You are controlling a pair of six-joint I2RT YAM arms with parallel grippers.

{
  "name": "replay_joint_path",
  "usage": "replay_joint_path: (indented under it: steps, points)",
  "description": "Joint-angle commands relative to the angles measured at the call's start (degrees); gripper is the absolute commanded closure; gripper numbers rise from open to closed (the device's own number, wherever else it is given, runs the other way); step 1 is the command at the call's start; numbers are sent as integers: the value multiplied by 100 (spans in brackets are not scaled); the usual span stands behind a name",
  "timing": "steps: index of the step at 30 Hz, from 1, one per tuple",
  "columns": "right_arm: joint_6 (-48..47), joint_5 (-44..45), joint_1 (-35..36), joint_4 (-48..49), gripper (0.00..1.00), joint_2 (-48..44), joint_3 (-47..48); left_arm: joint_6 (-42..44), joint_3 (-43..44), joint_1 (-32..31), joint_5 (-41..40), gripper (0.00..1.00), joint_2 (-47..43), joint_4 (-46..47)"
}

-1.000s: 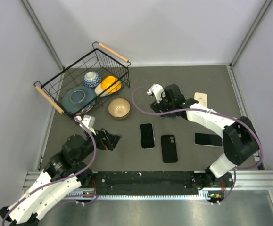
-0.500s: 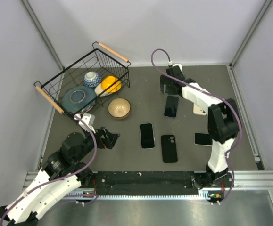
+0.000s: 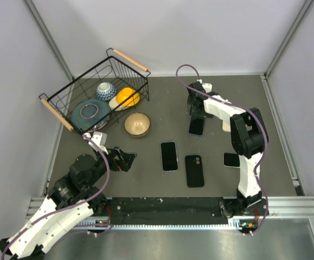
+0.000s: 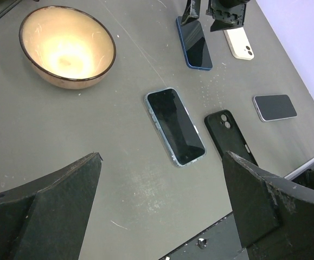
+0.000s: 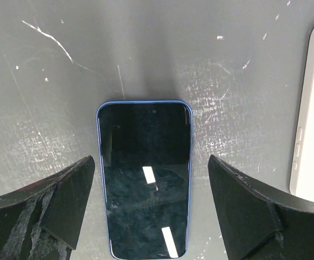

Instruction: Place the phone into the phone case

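Since the table (image 3: 162, 103) is shown from above, a wire basket (image 3: 130, 60) is seen at its far left. The right gripper (image 5: 148, 189) is held spread directly above a blue phone (image 5: 144, 162), screen up, presumably so its long sides can be pinched. The left gripper (image 4: 161, 157) is likewise held spread, raised at the near left. The black phone case (image 3: 194, 170) is laid flat nearer the front, well apart from that phone.
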Motion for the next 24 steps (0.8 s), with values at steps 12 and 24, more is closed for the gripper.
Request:
replay_joint_path:
  steps: [12, 24]
  points:
    - [143, -444, -91, 30, 16, 333, 0, 80, -2, 9, -96, 1, 7, 271]
    - [-147, -479, -135, 92, 39, 114, -342, 71, -19, 9, -123, 1, -72, 244]
